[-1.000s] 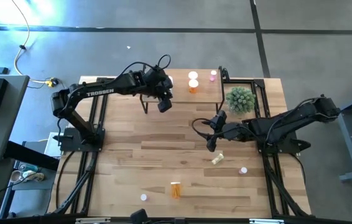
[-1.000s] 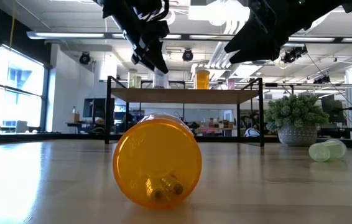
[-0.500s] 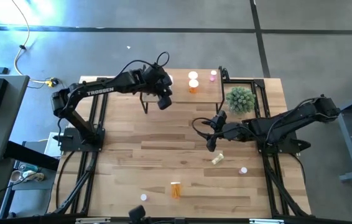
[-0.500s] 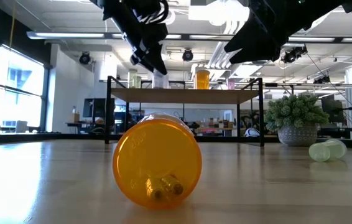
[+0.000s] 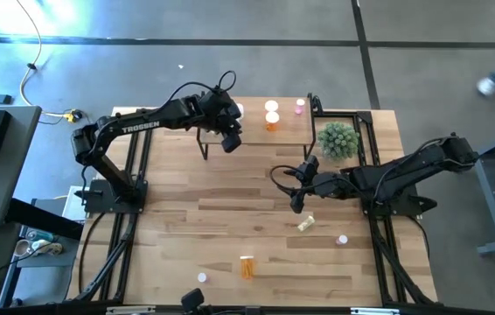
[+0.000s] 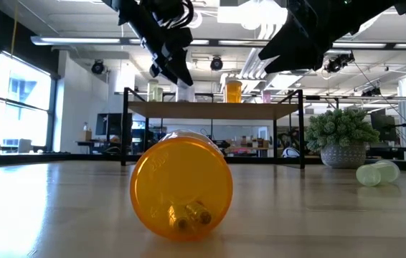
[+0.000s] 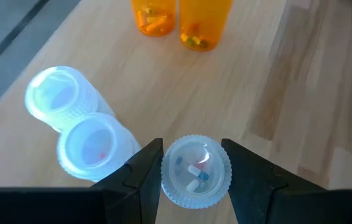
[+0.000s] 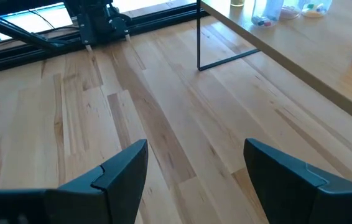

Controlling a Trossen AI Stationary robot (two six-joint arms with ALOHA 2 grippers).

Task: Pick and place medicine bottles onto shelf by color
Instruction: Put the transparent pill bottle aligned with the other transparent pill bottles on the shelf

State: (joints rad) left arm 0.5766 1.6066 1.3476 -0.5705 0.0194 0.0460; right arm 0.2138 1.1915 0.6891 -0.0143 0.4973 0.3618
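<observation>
- Spreading under both arms, the tabletop (image 5: 230, 219) carries everything, with the shelf (image 5: 256, 133) at its far edge, right below the left gripper.
- Left gripper (image 7: 193, 167) hovers over the shelf's left part, fingers closed on a clear bottle (image 7: 196, 170), white cap up, pills visible inside.
- Just beside that gripper, two more clear bottles (image 7: 83, 127) stand touching on the shelf; farther along it, two orange bottles (image 7: 182, 22) stand side by side.
- Right gripper (image 8: 194, 162) hangs above bare planks in front of the shelf, fingers spread wide, holding nothing.
- Near the right gripper a yellow-green bottle (image 5: 306, 224) lies on its side; an orange bottle (image 5: 247, 267) lies well apart, toward the front edge.
</observation>
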